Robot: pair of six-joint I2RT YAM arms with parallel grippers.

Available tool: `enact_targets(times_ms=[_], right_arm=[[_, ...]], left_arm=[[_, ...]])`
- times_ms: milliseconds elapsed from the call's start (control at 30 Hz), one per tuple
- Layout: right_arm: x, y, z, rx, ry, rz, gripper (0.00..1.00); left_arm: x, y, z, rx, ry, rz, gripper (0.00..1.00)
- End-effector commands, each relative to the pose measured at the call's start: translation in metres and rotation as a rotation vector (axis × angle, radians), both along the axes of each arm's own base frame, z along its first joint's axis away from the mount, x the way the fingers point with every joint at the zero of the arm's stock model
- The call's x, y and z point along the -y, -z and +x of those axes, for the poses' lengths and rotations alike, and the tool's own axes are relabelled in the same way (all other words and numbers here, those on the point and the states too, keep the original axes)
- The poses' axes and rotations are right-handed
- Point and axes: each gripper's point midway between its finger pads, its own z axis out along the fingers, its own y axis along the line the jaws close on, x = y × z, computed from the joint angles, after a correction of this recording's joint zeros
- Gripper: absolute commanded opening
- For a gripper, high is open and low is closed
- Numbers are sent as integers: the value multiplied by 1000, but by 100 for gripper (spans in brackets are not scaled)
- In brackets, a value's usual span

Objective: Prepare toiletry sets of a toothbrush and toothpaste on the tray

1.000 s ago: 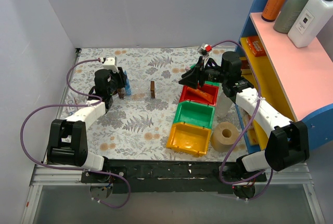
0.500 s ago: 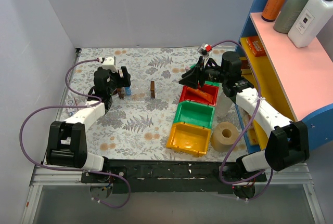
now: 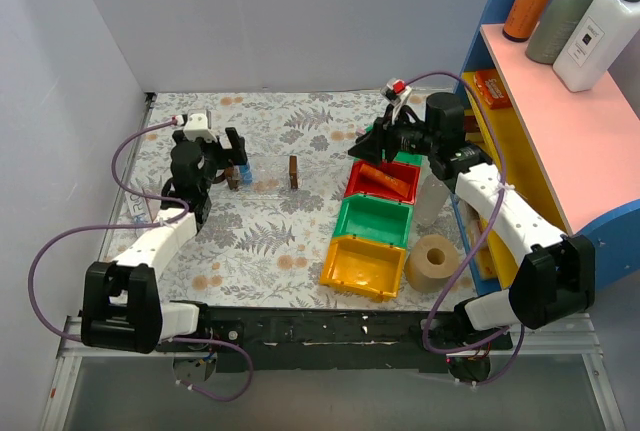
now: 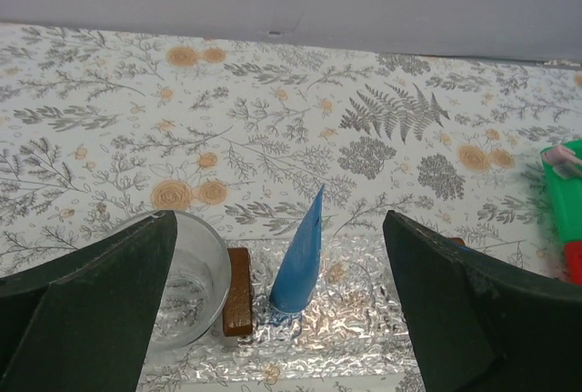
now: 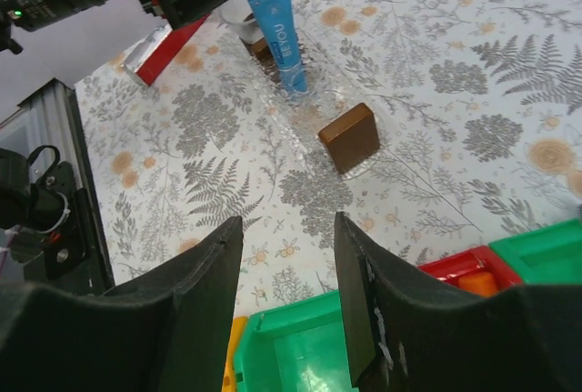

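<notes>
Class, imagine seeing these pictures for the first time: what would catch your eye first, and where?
The blue toothpaste tube stands on end on the clear tray, left of centre, with the open left hand facing it. To the right lie the red bin, green bin and yellow bin in a row, beside a pink shelf holding bottles.

A robot test cell in a lab, dressed as a bathroom corner: plain white walls [image 3: 300, 21] box in a floral-covered table [image 3: 270, 241], two cabled arms [image 3: 160, 231] are bolted to a black rail [image 3: 330, 323] at 6 o'clock, and a toy-coloured shelf [image 3: 560, 141] at 2 o'clock carries toiletry bottles [image 3: 600, 36].
</notes>
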Motion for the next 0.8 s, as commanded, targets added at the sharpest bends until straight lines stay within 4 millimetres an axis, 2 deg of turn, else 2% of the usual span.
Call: enact_targets(times_ms=[0,100,133,200,233,267,367,500,600,633,700,733,767], right_arm=[[12,-43,19,109,104,-54,53],[24,-42,36,135,189,-153,53],[32,-32,50,126,252,-205,53],[43,-34,62,106,315,-283,54],[49,-19,79,74,364,-348,54],[52,-13,83,57,364,-397,53],[53,0,105,6,357,-494,50],[46,11,129,-18,331,-540,45],[47,26,148,-19,334,-571,44],[49,39,156,-35,342,-592,44],[52,45,164,-36,348,-616,44],[55,59,169,-56,340,-640,44],[56,60,173,-57,342,-646,44]], left_arm=[[-10,-38,-7,112,-60,-26,98],[-13,-43,-7,114,-80,-45,98],[-13,-46,-8,119,-81,-47,98],[-14,-49,-8,126,-86,-51,98],[-15,-51,-9,129,-90,-51,98],[-15,-54,-9,134,-93,-52,98],[-18,-62,-11,149,-107,-50,98],[-23,-66,-14,155,-131,-41,98],[-22,-71,-16,166,-126,-42,98],[-22,-71,-17,166,-125,-42,98],[-21,-74,-18,171,-120,-42,98],[-21,-73,-19,169,-120,-40,98],[-20,-74,-19,170,-120,-37,98]])
